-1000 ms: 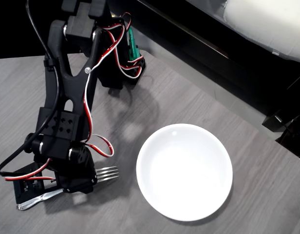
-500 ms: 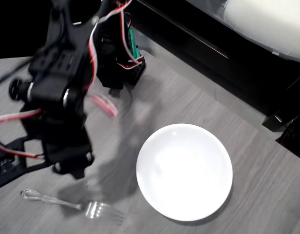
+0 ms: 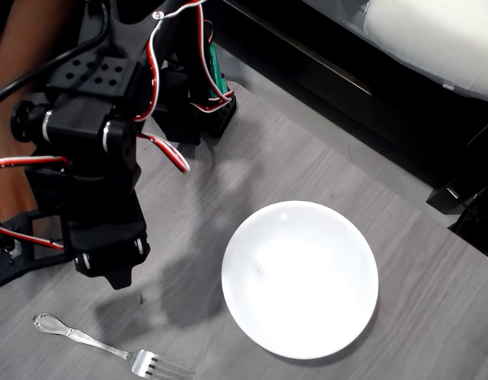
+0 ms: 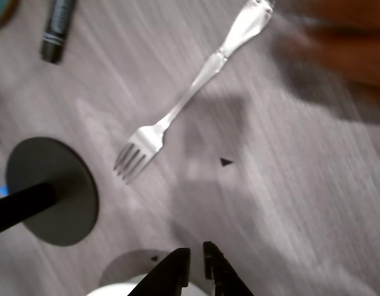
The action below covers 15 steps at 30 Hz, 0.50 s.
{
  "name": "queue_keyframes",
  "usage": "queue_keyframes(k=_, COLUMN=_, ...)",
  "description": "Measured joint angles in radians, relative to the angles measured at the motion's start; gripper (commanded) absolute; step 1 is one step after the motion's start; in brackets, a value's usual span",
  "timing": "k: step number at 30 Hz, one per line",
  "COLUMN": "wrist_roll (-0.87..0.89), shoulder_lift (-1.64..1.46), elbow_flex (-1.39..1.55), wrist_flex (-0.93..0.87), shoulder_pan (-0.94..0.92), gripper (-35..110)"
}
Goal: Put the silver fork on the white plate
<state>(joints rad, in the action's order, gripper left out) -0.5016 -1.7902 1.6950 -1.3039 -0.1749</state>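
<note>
Pincer (image 4: 197, 256) of the black arm is up off the grey wood-grain surface (image 3: 307, 174), its two dark fingers (image 4: 171, 271) drawn nearly together with just a sliver of gap, nothing between them. In the overhead view the pincer (image 3: 117, 273) hangs at the left, above the surface, casting a shadow toward the centre.

Slim shiny silver four-tined fork (image 3: 109, 348) lies flat on the surface near the bottom edge of the overhead view, below the pincer and clear of it, not touched. Ornate rounded handle tip points left, tines point right and run out at the bottom edge. In the wrist view the fork (image 4: 190, 92) lies diagonally, tines lower left, handle upper right, well ahead of the fingertips.

Large round glossy white plate (image 3: 300, 279) sits to the right of the pincer in the overhead view, bare. Its rim (image 4: 119, 290) just peeks in at the bottom of the wrist view, beside the fingers.

Also in the wrist view: a round black base on a dark stand (image 4: 51, 191) at left, a dark marker-like cylinder (image 4: 57, 28) at top left.
</note>
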Motion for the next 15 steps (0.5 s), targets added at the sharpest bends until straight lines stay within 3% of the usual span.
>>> queue_keyframes(k=10, wrist_roll=0.000, shoulder_lift=0.250, elbow_flex=0.080, wrist_flex=0.178, shoulder_pan=0.006, gripper=1)
queue_keyframes(k=15, wrist_roll=0.000, shoulder_lift=0.291, elbow_flex=0.083, wrist_flex=0.204, shoulder_pan=0.015, gripper=17)
